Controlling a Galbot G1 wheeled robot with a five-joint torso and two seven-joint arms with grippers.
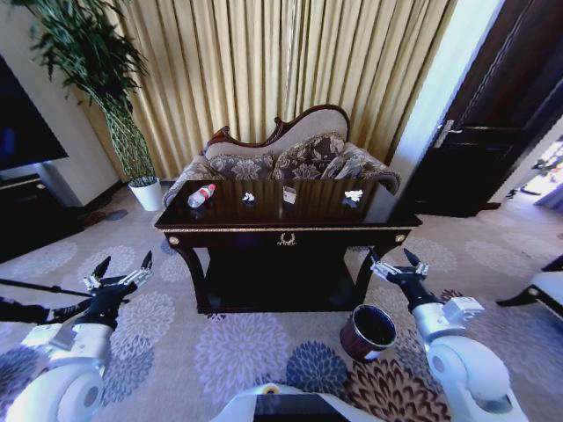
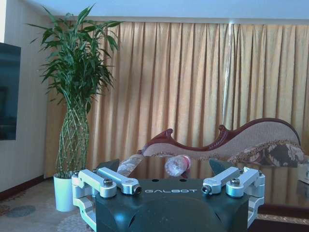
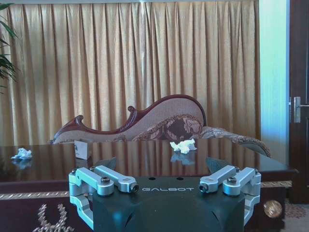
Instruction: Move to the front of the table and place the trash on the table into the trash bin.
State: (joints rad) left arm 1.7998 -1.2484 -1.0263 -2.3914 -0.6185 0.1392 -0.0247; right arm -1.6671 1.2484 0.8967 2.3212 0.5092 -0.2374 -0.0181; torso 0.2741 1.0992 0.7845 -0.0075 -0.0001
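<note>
The dark glossy table (image 1: 286,230) with gold trim stands straight ahead of me. On its top lie a clear bottle (image 1: 201,195) with a red label, a white scrap (image 1: 249,197), a small pale carton (image 1: 289,194) and another white scrap (image 1: 353,195). The round reddish-brown trash bin (image 1: 369,331) stands on the carpet by the table's right leg. My left gripper (image 1: 121,268) is open and empty, short of the table's left front. My right gripper (image 1: 398,262) is open and empty near the right front corner, above the bin. The wrist views face the bottle (image 2: 176,165), the carton (image 3: 83,149) and a scrap (image 3: 183,145).
A carved sofa (image 1: 290,154) sits behind the table against gold curtains. A tall plant in a white pot (image 1: 145,189) stands at the left rear, with a black TV stand (image 1: 26,211) further left. There is a dark door (image 1: 493,132) at the right. Patterned carpet lies before the table.
</note>
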